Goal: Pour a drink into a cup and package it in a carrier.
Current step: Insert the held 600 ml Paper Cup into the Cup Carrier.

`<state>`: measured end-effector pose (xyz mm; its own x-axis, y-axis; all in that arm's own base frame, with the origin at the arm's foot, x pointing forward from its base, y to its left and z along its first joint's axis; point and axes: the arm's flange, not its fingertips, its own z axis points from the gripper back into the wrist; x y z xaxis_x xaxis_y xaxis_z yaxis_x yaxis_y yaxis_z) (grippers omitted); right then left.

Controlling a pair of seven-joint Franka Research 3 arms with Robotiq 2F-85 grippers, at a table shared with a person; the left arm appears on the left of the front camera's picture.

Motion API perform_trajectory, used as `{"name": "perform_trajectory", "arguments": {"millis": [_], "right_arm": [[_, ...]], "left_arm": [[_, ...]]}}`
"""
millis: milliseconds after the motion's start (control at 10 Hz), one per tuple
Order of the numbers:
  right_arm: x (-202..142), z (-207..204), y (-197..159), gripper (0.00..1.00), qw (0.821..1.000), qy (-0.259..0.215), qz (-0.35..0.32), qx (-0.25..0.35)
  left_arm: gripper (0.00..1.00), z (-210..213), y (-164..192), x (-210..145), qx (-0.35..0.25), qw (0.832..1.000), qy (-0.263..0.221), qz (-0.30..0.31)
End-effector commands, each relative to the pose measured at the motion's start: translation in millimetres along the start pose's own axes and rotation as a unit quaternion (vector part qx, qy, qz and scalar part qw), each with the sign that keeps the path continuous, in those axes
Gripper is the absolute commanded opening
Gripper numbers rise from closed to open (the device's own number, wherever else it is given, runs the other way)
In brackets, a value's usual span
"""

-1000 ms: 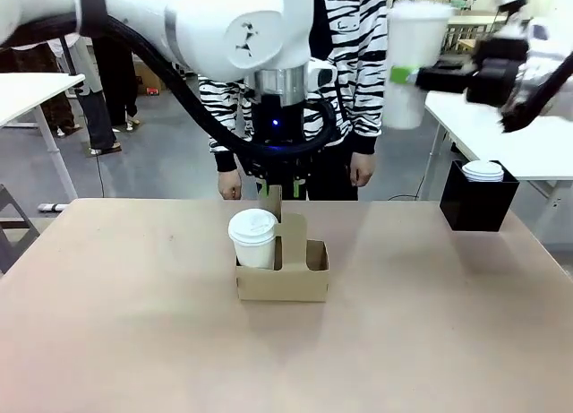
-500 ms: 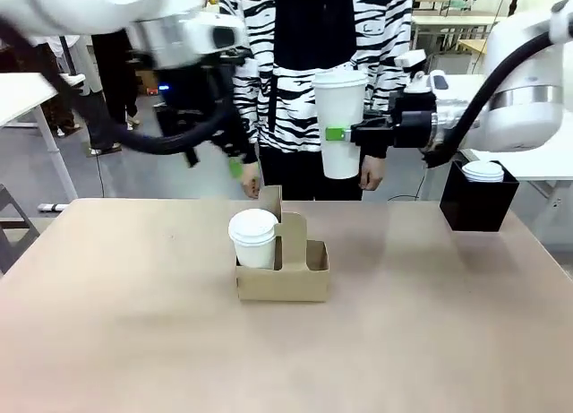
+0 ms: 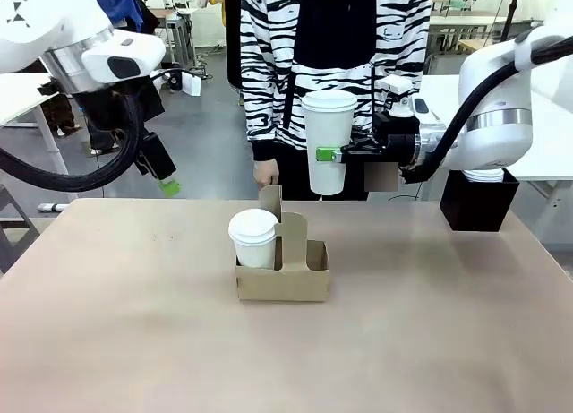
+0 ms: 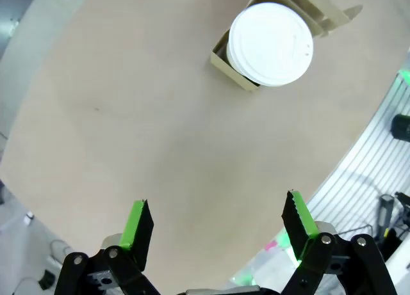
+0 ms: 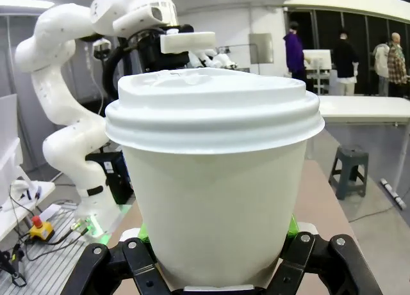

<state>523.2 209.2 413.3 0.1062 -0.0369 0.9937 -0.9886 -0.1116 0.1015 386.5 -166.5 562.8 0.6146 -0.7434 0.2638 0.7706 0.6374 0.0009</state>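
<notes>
The left gripper (image 4: 216, 226) has swung off the carrier (image 3: 282, 274) and now hangs up and well to its left, fingers spread wide with nothing between them; a second ago it stood right behind the carrier's handle panel; the lidded cup in the left slot (image 3: 253, 237) sits as it did; meanwhile the right gripper (image 3: 329, 155) has carried the cup (image 3: 329, 140) in from high and far to the carrier's right, and now holds it upright above the carrier, a little right of and beyond the handle, green pads pinching its wall; its lid is on; the person's hand (image 3: 265, 173) hangs just beyond the carrier; with the left arm clear, the way to the empty right slot looks open, so lowering the cup into it seems next.
</notes>
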Motion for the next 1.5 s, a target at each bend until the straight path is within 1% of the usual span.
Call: {"name": "perform_trajectory", "arguments": {"millis": [0,100,200,500,700,800,900,1000,1100,1200,1300,1400], "right_arm": [[7.1,-1.4,2.8,0.80,1.000,0.007,0.003,-0.005],[7.1,-1.4,2.8,0.80,1.000,0.007,0.003,-0.005],[0.9,0.4,0.0,0.80,1.000,0.001,0.001,-0.001],[-30.4,-21.9,-1.0,0.80,0.999,-0.012,0.026,0.043],[-49.6,-25.5,1.7,0.80,0.997,-0.025,0.031,0.063],[-60.5,-26.7,4.5,0.80,0.997,-0.023,0.036,0.068],[-74.0,-25.4,6.3,0.80,0.996,-0.025,0.034,0.084],[-83.8,-24.4,7.7,0.80,0.994,-0.033,0.033,0.097],[-92.7,-24.3,7.7,0.80,0.993,-0.039,0.030,0.107],[-102.3,-27.4,8.6,0.80,0.993,-0.033,0.028,0.113],[-111.0,-28.6,6.5,0.80,0.992,-0.034,0.028,0.118],[-115.4,-30.7,7.6,0.80,0.992,-0.033,0.026,0.121]], "left_arm": [[1.00,8.7,-3.2,6.9,-0.005,1.000,0.014,0.015],[1.00,0.0,0.0,0.0,0.000,1.000,0.000,0.000],[1.00,-8.8,13.9,-16.1,-0.006,1.000,-0.025,-0.001],[1.00,-23.8,30.6,-60.6,-0.010,0.995,-0.085,-0.047],[1.00,-28.4,45.1,-89.3,-0.014,0.987,-0.130,-0.091],[1.00,-33.6,53.9,-102.2,-0.017,0.982,-0.147,-0.114],[1.00,-40.4,62.5,-112.0,-0.014,0.975,-0.162,-0.149],[1.00,-42.4,68.3,-118.8,-0.009,0.971,-0.173,-0.167],[1.00,-45.0,75.0,-123.1,-0.009,0.967,-0.187,-0.171],[1.00,-48.8,78.9,-125.0,-0.032,0.965,-0.196,-0.171],[1.00,-37.5,69.5,-121.1,0.001,0.976,-0.155,-0.155],[1.00,-37.5,69.5,-121.1,0.001,0.976,-0.155,-0.155]]}}
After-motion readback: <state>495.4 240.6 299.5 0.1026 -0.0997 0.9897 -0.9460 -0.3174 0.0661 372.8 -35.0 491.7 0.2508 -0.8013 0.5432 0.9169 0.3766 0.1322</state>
